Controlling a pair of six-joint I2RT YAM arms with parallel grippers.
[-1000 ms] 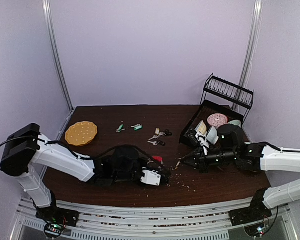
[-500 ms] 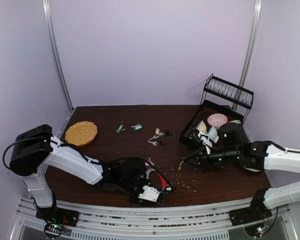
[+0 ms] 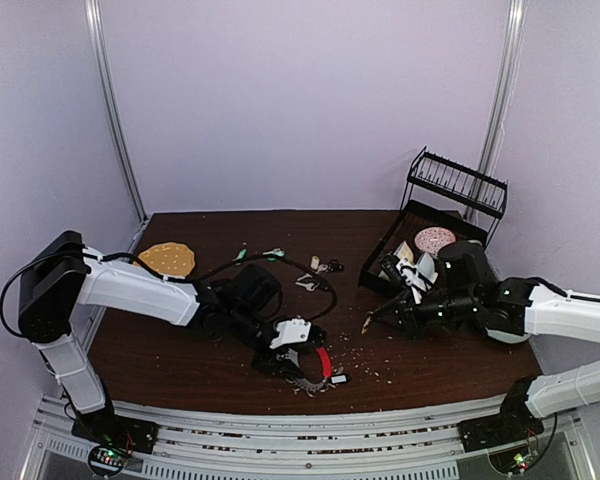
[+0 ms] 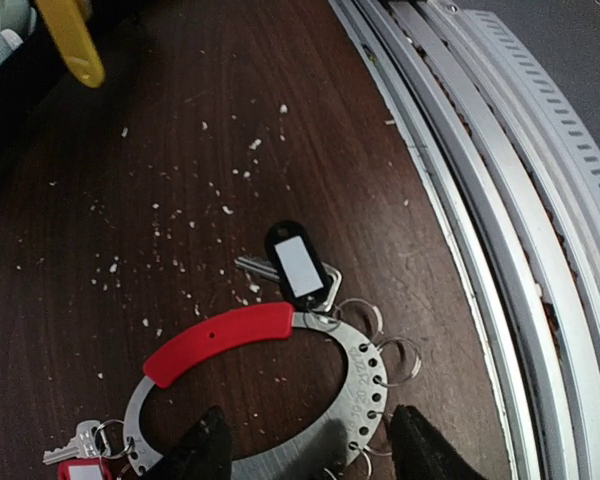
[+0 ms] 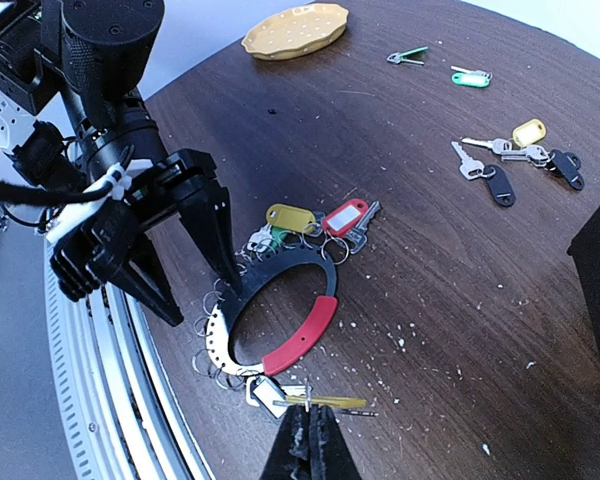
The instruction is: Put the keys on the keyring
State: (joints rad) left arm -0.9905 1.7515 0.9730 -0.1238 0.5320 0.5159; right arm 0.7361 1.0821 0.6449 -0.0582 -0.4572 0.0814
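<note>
Red plastic sleeves one arc of the keyring [image 4: 220, 340]; the rest is a thin silver plate punched with holes, each carrying a small split ring. It lies flat on the desk [image 3: 420, 365] at 6 o'clock, close to the front edge, among scattered crumbs [image 4: 170, 235]. Your left gripper [image 4: 312, 442] is poised over it with its fingers spread, one either side of the silver stretch, grasping nothing. Your right gripper [image 5: 308, 418] is clenched at about 2 o'clock from the ring. It seems to pinch a yellow-tagged key [image 3: 365, 325], but its own wrist view shows that only edge-on, so treat it as probable.

Several tagged keys [image 5: 315, 220] already hang from the ring's far side, and a black-tagged key [image 4: 295, 262] sits at the end of the red arc. Loose keys [image 5: 510, 160] wait at 12 o'clock, mid-desk, with two green-tagged keys [image 5: 470, 77] beyond them.

Expect the ring to be stiff and light but awkward: flat metal on wood leaves little to get under, and the plate looks slippery. Take it across the red sleeve, or pinch the plate's width between holes. Hold near the middle, or it will likely pivot and set the hanging keys swinging. The split rings look small and springy, so the key needs a firm, steady pinch at its head.
</note>
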